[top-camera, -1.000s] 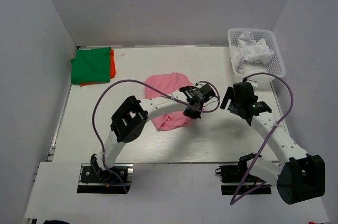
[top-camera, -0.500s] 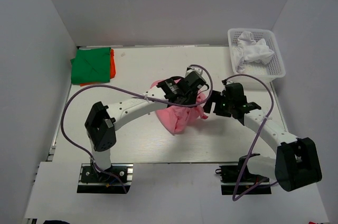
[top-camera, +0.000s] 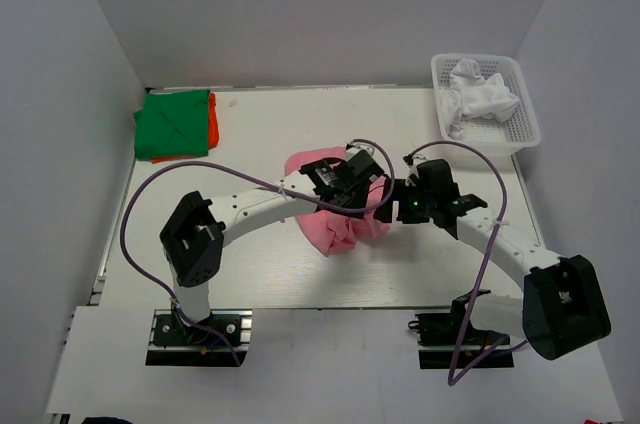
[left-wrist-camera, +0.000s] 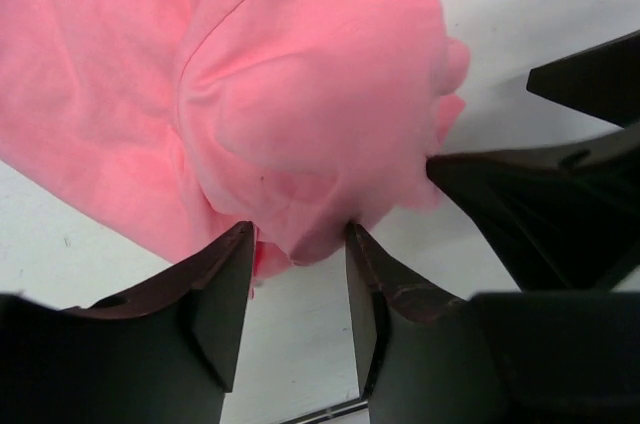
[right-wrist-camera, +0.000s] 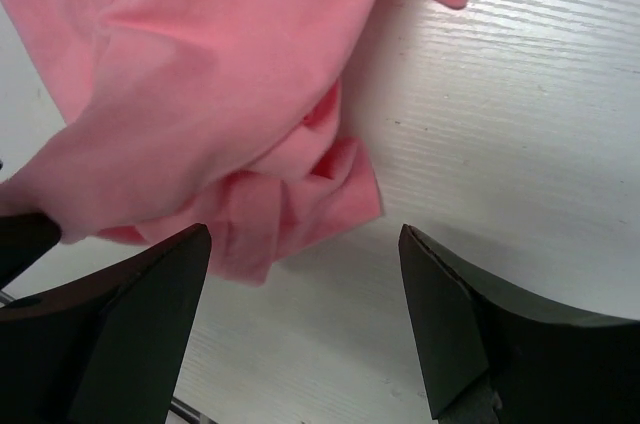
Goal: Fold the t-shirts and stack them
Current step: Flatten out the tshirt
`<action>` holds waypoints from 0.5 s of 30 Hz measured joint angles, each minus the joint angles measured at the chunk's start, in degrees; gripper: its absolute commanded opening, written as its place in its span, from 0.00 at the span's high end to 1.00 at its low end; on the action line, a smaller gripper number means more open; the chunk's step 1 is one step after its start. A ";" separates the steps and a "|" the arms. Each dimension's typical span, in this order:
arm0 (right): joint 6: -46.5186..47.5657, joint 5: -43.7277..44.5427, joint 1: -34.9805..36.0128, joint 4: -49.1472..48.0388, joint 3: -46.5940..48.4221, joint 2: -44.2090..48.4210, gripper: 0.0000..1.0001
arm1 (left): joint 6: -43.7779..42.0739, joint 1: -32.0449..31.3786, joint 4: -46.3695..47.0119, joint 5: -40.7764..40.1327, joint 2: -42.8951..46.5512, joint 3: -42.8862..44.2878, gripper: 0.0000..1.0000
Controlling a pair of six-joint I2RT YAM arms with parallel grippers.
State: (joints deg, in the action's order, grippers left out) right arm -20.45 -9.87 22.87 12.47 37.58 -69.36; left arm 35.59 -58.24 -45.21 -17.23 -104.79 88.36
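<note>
- Bright, even light falls on the desk (top-camera: 260,264) from above.
- A soft shadow lies on the desk beside the pink t-shirt (top-camera: 342,234).
- Desk grain is sharp in the right wrist view.

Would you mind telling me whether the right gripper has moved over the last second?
Yes. The right gripper has moved left, away from the white basket and up to the pink t-shirt, fingers open.

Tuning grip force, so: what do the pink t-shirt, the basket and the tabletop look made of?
Pink t-shirt: soft matte knit, likely cotton jersey; it bunches into loose folds. Basket: white, probably rigid plastic; perforated mesh walls. Tabletop: white, wood-look board, painted or laminate; fine parallel grain lines.
</note>
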 measured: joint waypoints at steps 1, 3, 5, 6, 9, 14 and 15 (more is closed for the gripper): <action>0.74 -0.15 0.48 0.22 -0.02 0.00 0.19 | 0.11 0.00 0.17 -0.04 0.00 -0.50 0.47; 2.05 -0.96 1.33 0.02 -0.35 0.00 0.19 | 0.20 0.00 0.24 -0.15 0.00 -1.49 0.49; 3.02 -1.75 2.05 -0.28 -0.96 0.00 0.19 | 0.33 0.00 0.52 -0.13 0.00 -2.32 0.56; 3.39 -2.27 2.45 -0.24 -1.09 -0.09 0.19 | 0.39 0.00 0.68 -0.15 0.00 -2.64 0.64; 4.44 -3.89 3.45 -0.94 -1.09 -0.83 0.19 | 0.37 0.00 1.22 -0.04 0.00 -3.48 0.76; 5.07 -5.77 5.03 -1.09 -1.14 -2.21 0.19 | 0.50 0.00 2.69 0.07 0.00 -3.61 1.00; 5.20 -5.99 5.27 -1.27 -1.27 -2.21 0.19 | 0.42 0.00 2.97 0.09 0.00 -3.61 1.00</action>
State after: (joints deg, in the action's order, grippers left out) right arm -15.25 -15.86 28.14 11.20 36.32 -71.57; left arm 36.01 -58.24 -42.24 -17.15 -104.79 84.75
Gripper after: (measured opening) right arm 0.815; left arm 0.019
